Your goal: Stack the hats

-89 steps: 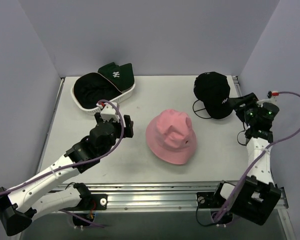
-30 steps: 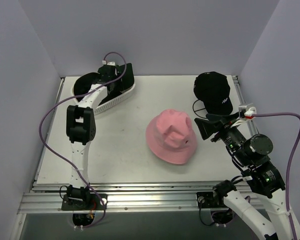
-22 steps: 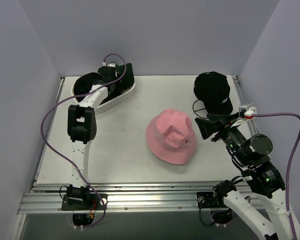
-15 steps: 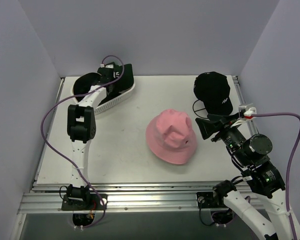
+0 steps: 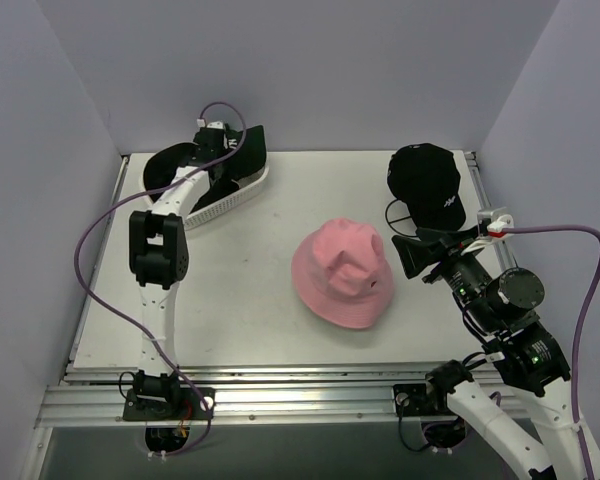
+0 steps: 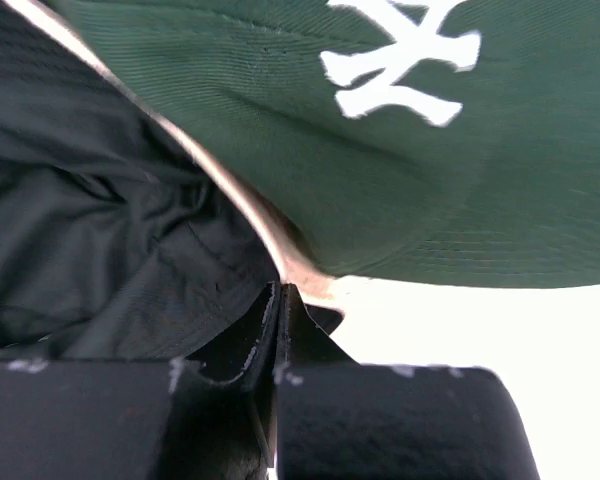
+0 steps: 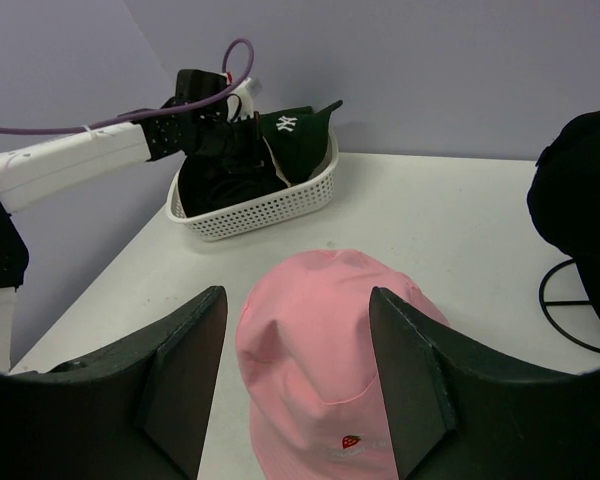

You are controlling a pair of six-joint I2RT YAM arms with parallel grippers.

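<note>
A pink bucket hat (image 5: 342, 272) (image 7: 330, 350) lies mid-table. A black cap (image 5: 427, 185) (image 7: 580, 210) sits on a wire stand at the back right. In the white basket (image 5: 235, 196) (image 7: 270, 208) lie a dark green cap (image 6: 430, 170) (image 7: 292, 135) with a white logo and a hat with a dark lining (image 6: 100, 230) and a pale tan rim (image 6: 300, 272). My left gripper (image 5: 223, 150) (image 6: 278, 292) is shut, its tips at that tan rim right below the green cap. To the right of the pink hat my right gripper (image 5: 412, 256) (image 7: 295, 300) hangs open and holds nothing.
The basket stands in the back left corner against the wall. The wire stand (image 7: 578, 300) under the black cap is near the right wall. Grey walls enclose the table on three sides.
Three seconds ago the left arm was high over the table and the right arm was by the black cap. Over the last second the left jaws closed at the basket; the right arm stayed still.
</note>
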